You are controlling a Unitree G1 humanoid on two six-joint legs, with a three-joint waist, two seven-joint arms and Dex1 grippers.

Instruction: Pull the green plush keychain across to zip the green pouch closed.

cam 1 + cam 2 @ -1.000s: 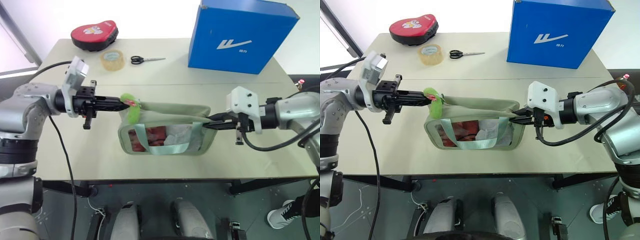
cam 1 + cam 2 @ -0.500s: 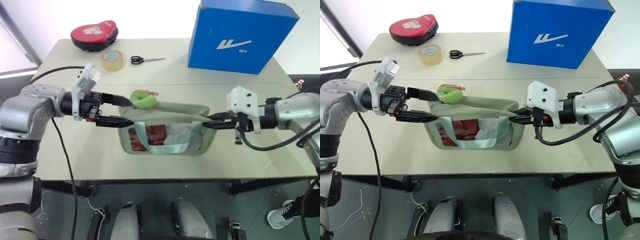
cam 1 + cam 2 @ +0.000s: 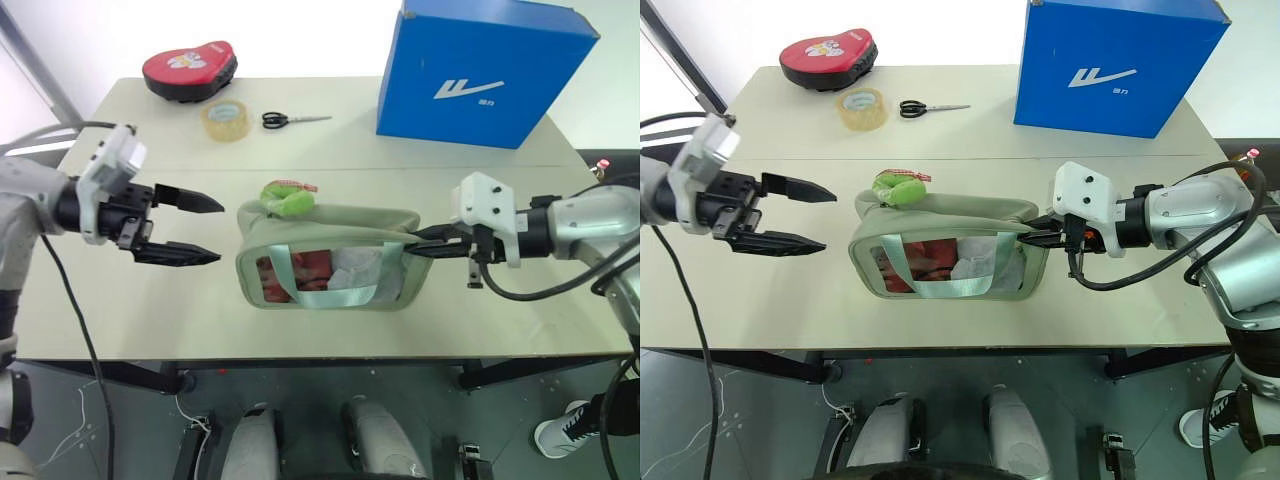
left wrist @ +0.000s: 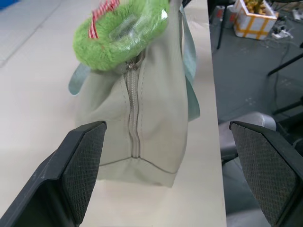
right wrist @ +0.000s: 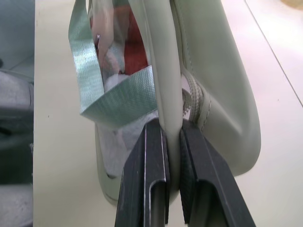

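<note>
1. On the table point(image 3: 120, 300), near its front edge, the green pouch point(image 3: 330, 262) stood upright with its zipper still open along the top, so the pull was still to be done.
2. Its long axis ran left to right; the green plush keychain point(image 3: 285, 198) rested on its left top end.
3. The left gripper point(image 3: 205, 230) hung spread and empty, apart from the pouch.
4. The right gripper point(image 5: 171, 142) pinched the pouch's right end.

We see the green pouch point(image 3: 330, 262) standing upright, its clear window facing us, its right end pinched in the right gripper point(image 3: 418, 247). The green plush keychain point(image 3: 286, 198) rests on its top left corner, apart from the wide-spread left gripper point(image 3: 207, 229).
</note>
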